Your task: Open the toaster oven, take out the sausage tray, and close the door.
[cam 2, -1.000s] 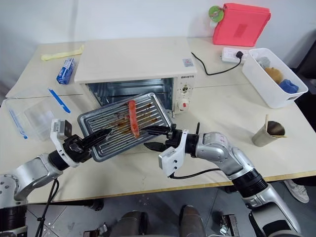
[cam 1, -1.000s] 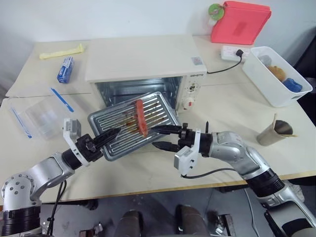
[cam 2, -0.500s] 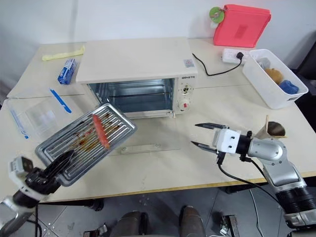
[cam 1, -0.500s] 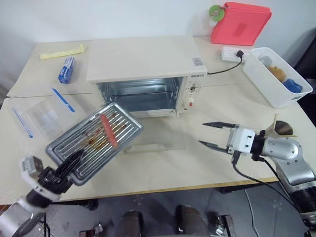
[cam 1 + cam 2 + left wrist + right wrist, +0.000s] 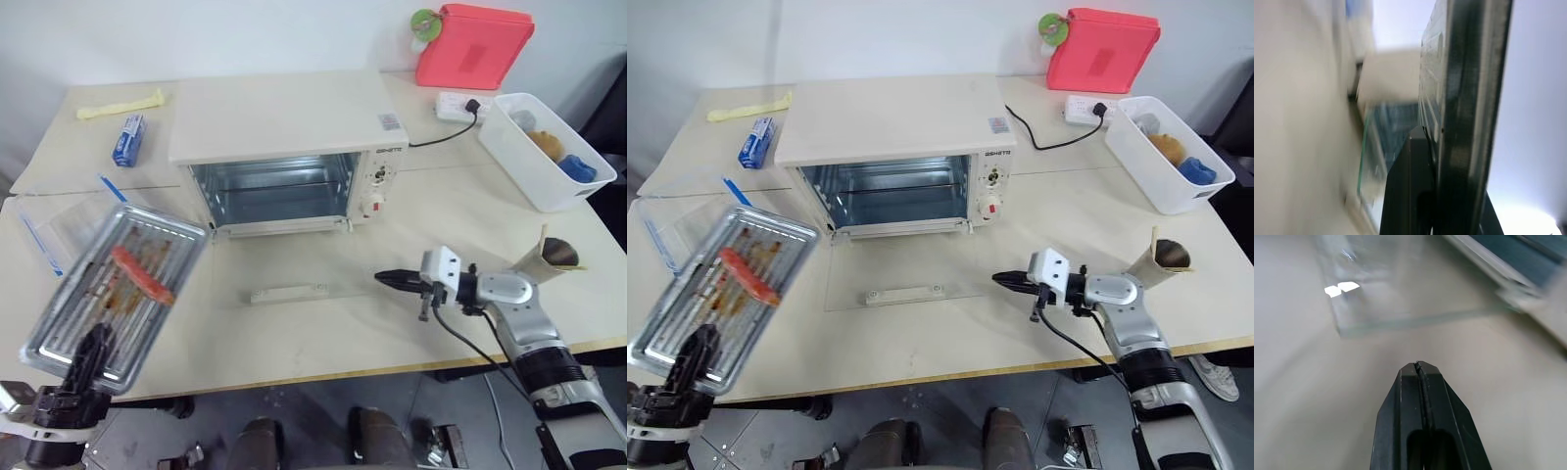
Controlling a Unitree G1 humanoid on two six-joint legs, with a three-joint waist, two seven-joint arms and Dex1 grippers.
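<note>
Fingers of the right gripper (image 5: 384, 279) were pressed together on nothing, low over the table (image 5: 441, 211) just right of the door (image 5: 284, 284), which lay flat and open in front of the toaster oven (image 5: 284, 137). We saw the left gripper (image 5: 90, 351) clenched on the near edge of the sausage tray (image 5: 108, 284), tilted at near left, well clear of the oven, sausage (image 5: 142, 276) aboard. We judged extraction done; next, set the tray down, then lift the door by its handle (image 5: 289, 292).
</note>
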